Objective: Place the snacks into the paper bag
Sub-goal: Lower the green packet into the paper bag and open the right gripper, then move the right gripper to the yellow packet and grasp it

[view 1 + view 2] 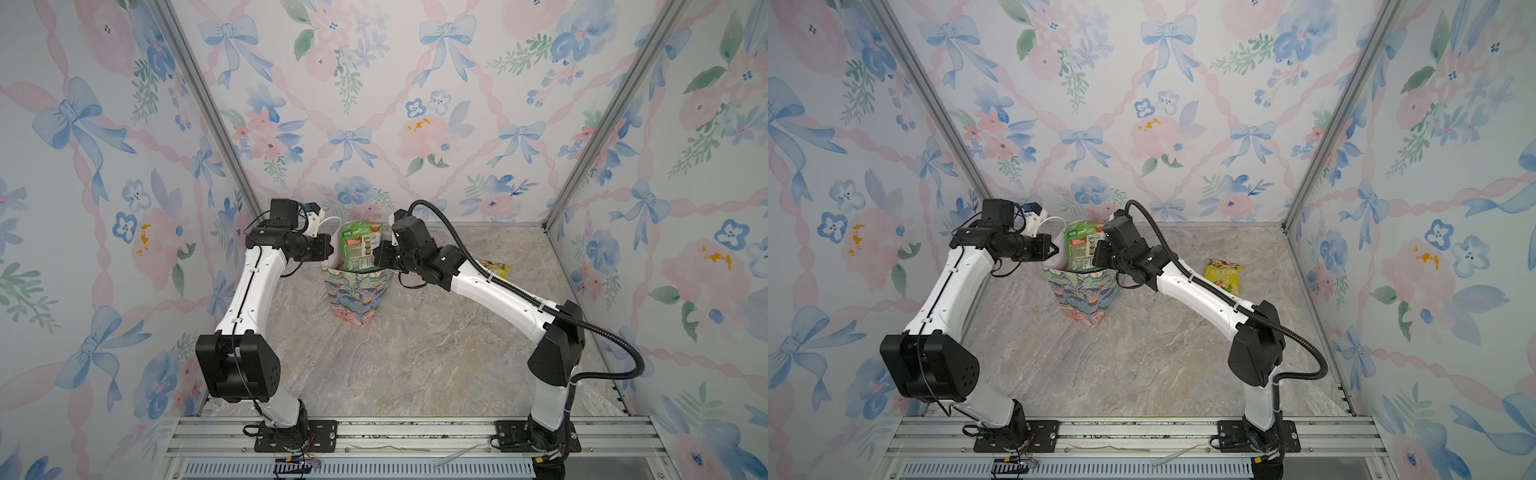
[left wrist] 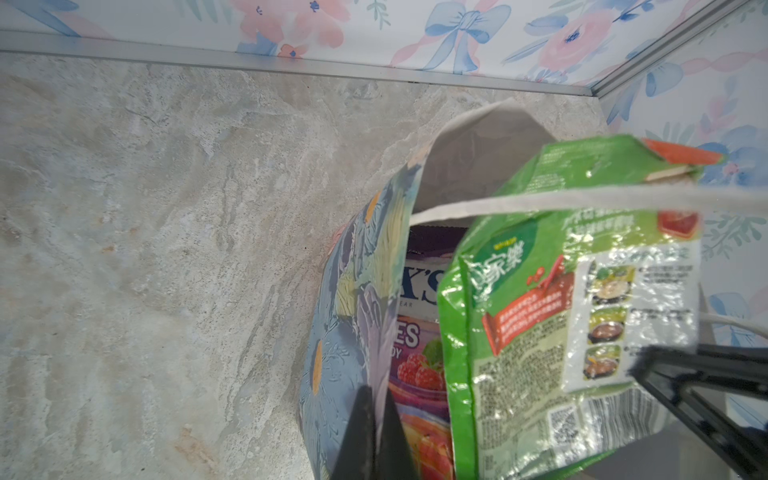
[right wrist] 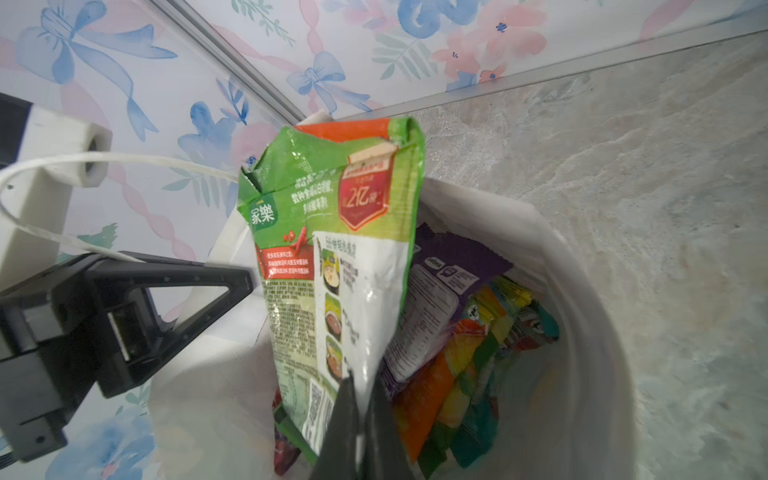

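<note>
My right gripper (image 3: 360, 384) is clamped on the barcode end of a crinkly, glossy green snack packet (image 3: 332, 257), which sticks up out of the upright pastel flower-painted paper bag (image 1: 359, 297) mid-table. My left gripper (image 2: 374, 399) is pinching the bag's side wall. A purple FOX'S packet (image 2: 419, 286) is inside, and a yellow packet (image 1: 1224, 274) lies on the marble-look tabletop (image 1: 1142, 353).

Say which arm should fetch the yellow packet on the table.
Right, after dropping its green packet: the yellow packet lies beside that arm; the left gripper is shut on the paper bag.
</note>
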Controlling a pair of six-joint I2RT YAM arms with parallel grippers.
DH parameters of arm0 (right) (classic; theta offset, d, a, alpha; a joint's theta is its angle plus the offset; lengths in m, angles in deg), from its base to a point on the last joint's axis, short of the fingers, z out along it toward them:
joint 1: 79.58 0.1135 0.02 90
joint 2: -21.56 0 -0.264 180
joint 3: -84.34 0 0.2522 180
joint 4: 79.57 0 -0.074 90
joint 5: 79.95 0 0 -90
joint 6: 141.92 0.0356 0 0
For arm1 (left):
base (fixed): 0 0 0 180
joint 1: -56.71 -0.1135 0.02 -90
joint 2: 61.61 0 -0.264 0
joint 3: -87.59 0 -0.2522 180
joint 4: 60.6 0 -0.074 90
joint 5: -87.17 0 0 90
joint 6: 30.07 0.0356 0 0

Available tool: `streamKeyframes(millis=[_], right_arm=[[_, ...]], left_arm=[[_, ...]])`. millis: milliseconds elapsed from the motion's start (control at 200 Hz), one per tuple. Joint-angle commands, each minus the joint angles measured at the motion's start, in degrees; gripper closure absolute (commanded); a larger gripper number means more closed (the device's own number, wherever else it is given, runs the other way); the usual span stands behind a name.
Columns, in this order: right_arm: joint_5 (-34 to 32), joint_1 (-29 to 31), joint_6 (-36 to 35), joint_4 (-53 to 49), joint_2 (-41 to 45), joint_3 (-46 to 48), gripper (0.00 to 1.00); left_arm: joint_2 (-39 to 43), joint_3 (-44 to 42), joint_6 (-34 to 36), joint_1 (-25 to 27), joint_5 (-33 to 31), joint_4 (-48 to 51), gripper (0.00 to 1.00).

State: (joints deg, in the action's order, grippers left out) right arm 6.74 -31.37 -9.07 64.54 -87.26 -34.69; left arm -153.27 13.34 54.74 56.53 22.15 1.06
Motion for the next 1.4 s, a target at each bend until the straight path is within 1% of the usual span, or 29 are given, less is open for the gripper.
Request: streamKeyframes(millis=[0,45,85,105,170,205,215,240,310,370,500,555,620,670,735,810,890,955,1055,1175,1250,1325,1395], right_arm=[[-0.77,0.75,0.27,1.78,3.16,0.63,0.93],[-0.64,0.75,-0.78,1.53,3.34,0.05,0.84],[-0.87,0.78,-1.98,0.5,3.43,-1.04,0.72],[-0.95,0.75,-2.76,-0.13,3.42,-1.75,0.65],[-1.49,0.83,-5.84,-3.29,3.01,-5.14,0.47],[-1.87,0.84,-6.76,-5.22,2.63,-6.91,0.4],[-1.92,0.95,-8.41,-5.62,2.53,-7.41,0.39],[-2.16,0.96,-9.96,-6.68,2.32,-8.77,0.36],[-3.74,1.4,-14.05,-8.74,1.9,-11.35,0.34],[-4.76,1.78,-17.95,-11.0,0.74,-14.37,0.34],[-5.37,2.16,-24.2,-21.38,-5.75,-27.17,0.35],[-5.66,2.16,-25.54,-25.59,-8.66,-32.86,0.35],[-6.74,1.9,-26.88,-28.88,-10.85,-37.22,0.35],[-7.55,1.48,-27.53,-30.1,-11.24,-38.39,0.35],[-7.77,0.27,-27.65,-30.25,-10.55,-37.61,0.32],[-7.43,-1.92,-26.93,-30.12,-8.64,-35.03,0.28],[-7.08,-4.72,-26.14,-28.31,-4.85,-29.04,0.23],[-6.74,-7.36,-25.21,-25.29,-0.52,-21.63,0.17],[-4.67,-12.97,-22.26,-19.42,7.18,-6.88,0.09],[-0.8,-22.21,-17.89,-12.5,16.54,9.65,0.04],[1.28,-28.48,-15.78,-9.27,20.81,18.43,0.04],[2.12,-34.01,-15.26,-7.42,23.5,24.99,0.04],[3.35,-39.23,-15.03,-6.7,24.56,29.26,0.05]], left_arm=[[1.11,-0.81,0.24,-0.43,0.6,1.25,1.0],[1.14,-0.82,0.21,-0.45,0.52,1.29,1.0],[1.04,-0.82,0.19,-0.43,0.52,1.26,1.0],[1.05,-0.79,0.22,-0.39,0.52,1.24,1.0],[1.1,-0.76,0.26,-0.41,0.6,1.24,1.0],[1.1,-0.76,0.26,-0.49,0.57,1.23,1.0],[1.12,-0.75,0.25,-0.44,0.55,1.23,1.0],[1.13,-0.76,0.23,-0.43,0.52,1.23,1.0],[1.22,-0.77,0.26,-0.46,0.43,1.23,1.0],[1.15,-0.74,0.27,-0.43,0.48,1.23,1.0],[1.12,-0.72,0.22,-0.43,0.51,1.23,1.0],[1.07,-0.71,0.35,-0.43,0.43,1.24,1.0],[1.08,-0.69,0.34,-0.46,0.43,1.23,1.0],[1.06,-0.83,0.35,-0.44,0.43,1.23,1.0],[1.08,-0.76,0.29,-0.49,0.36,1.23,1.0],[1.03,-0.71,0.33,-0.58,0.42,1.24,1.0],[1.04,-0.82,0.34,-0.63,0.35,1.23,1.0],[1.1,-0.68,0.36,-0.61,0.34,1.19,1.0],[0.95,-0.74,0.36,-0.65,0.34,1.24,1.0],[0.7,-0.66,0.36,-0.61,0.34,1.23,1.0],[0.71,-0.6,0.23,-0.67,0.45,1.24,1.0],[0.69,-0.51,0.21,-0.7,0.43,1.23,1.0],[0.53,-0.55,0.27,-0.76,0.34,1.23,1.0]])
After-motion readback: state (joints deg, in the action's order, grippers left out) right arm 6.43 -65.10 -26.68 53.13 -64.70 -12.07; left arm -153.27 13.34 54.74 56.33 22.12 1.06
